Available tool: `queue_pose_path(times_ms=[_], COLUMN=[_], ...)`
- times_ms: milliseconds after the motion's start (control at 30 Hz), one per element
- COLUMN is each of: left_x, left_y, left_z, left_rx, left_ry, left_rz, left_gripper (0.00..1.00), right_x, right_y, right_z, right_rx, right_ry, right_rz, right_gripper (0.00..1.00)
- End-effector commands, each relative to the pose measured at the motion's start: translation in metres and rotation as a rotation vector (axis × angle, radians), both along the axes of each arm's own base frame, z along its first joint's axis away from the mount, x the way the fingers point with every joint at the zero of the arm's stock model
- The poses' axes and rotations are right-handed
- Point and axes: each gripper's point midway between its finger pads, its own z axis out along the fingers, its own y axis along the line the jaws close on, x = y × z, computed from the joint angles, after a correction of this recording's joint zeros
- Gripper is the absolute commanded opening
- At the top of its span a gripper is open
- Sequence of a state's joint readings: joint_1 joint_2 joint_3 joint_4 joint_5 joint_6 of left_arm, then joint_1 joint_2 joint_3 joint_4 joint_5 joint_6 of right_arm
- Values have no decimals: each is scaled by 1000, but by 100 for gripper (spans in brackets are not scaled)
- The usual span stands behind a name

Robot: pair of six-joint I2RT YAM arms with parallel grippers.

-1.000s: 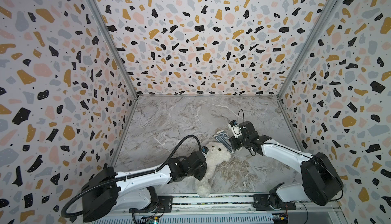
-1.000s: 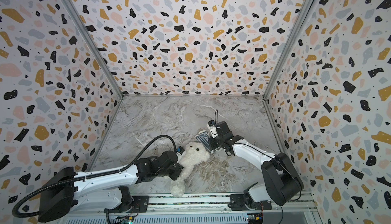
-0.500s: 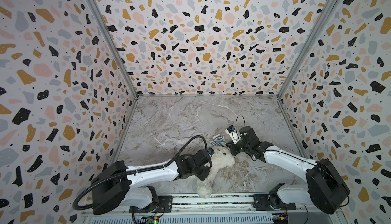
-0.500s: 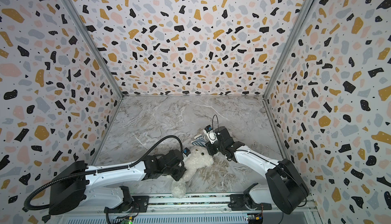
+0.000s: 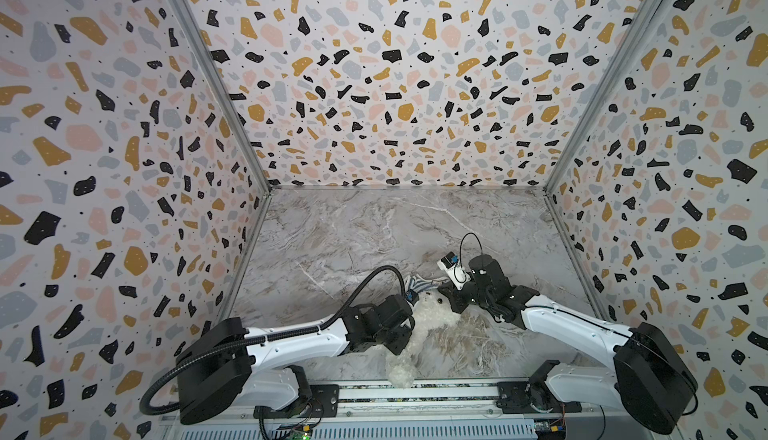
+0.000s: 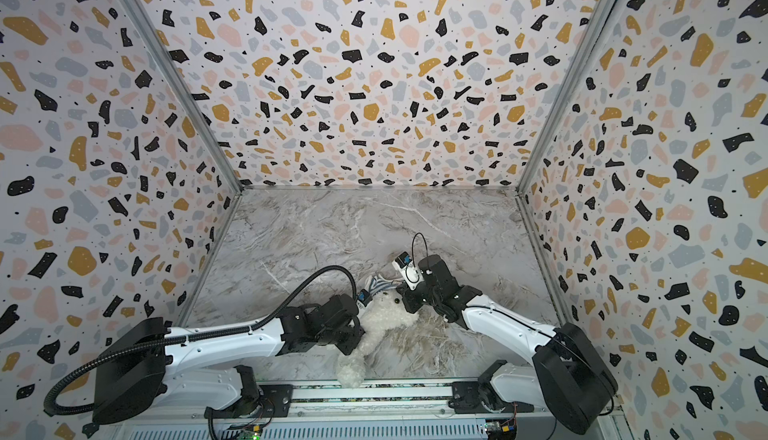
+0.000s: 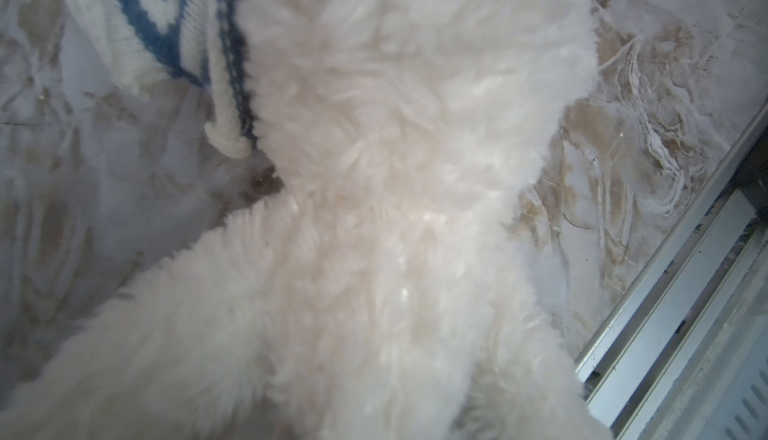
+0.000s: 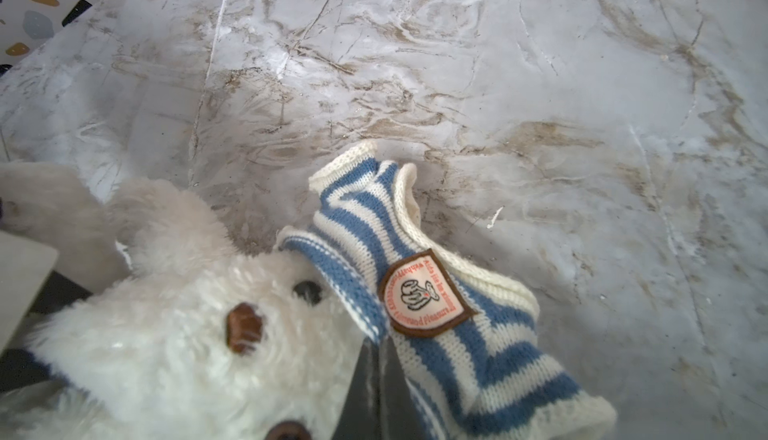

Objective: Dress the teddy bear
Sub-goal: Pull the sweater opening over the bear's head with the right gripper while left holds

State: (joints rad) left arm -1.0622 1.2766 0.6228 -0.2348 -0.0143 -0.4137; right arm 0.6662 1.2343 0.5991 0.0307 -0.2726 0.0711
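Right wrist view showed the right gripper (image 8: 374,375) clamped on the shirt (image 8: 469,359) beside the bear (image 8: 166,355), which lay on the table (image 5: 353,230) by the rail (image 5: 415,392); the left gripper (image 5: 401,340) sat at its body, grip unclear. The hem wanted stretching wide before going over the head

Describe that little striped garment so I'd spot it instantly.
Toward the near side of the marble table lies a fluffy white teddy bear. Bunched against its head is the striped shirt: knitted in blue and cream bands with a brown-edged badge, the only coloured fabric there.
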Motion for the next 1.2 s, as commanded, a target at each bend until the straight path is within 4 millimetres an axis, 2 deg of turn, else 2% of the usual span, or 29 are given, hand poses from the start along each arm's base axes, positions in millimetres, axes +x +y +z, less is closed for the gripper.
queue_pose_path(times_ms=[0,367,733,1000,1167], left_x=[11,19,32,36,38], left_y=[4,26,45,35,29], left_z=[4,-8,0,2,4], left_rx=[-43,-38,5,-25,-49], left_ry=[-37,-35,-88,-94,-105], left_rz=[80,209,301,289,276], left_gripper=[0,0,0,0,0], right_x=[-5,-5,-1,0,-4], right_y=[2,5,2,13,28], right_z=[4,6,7,9,17], right_rx=[10,-8,-27,-16,28], right_ry=[-2,-6,-8,-2,0], right_rz=[2,-6,-54,-24,14], right_gripper=[0,0,0,0,0])
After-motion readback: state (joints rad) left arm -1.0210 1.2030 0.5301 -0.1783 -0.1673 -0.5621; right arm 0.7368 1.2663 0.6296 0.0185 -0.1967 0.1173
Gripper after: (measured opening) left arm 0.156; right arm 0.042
